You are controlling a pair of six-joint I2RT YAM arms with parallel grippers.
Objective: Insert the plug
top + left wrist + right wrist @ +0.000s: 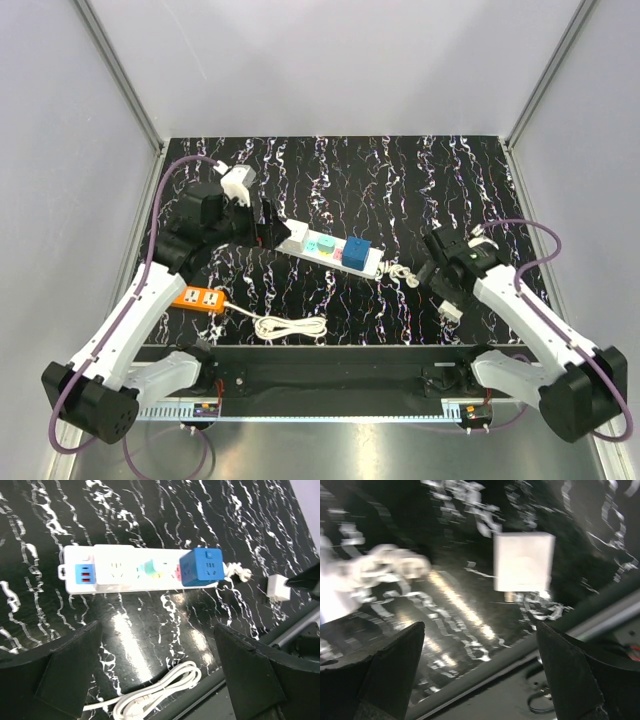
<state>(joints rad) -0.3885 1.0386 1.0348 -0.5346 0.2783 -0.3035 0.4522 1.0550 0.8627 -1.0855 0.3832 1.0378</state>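
Note:
The royal-blue cube plug (356, 251) sits on the right part of the white power strip (300, 238), beside a smaller pale teal cube (322, 245). In the left wrist view the blue plug (202, 566) stands on the strip (115, 570) at its right end. My left gripper (160, 675) is open and empty, high beside the strip's left end, beyond a coiled white cord (155, 692). My right gripper (480, 670) is open and empty, near a small white adapter (523, 562) that lies on the table. In the top view the right gripper (440, 262) is right of the strip's end.
An orange socket block (198, 298) with a white coiled cord (290, 327) lies at the near left. The small white adapter (450, 310) lies near the right arm. The strip's bundled cord (400, 271) trails off its right end. Grey walls enclose the black marbled table.

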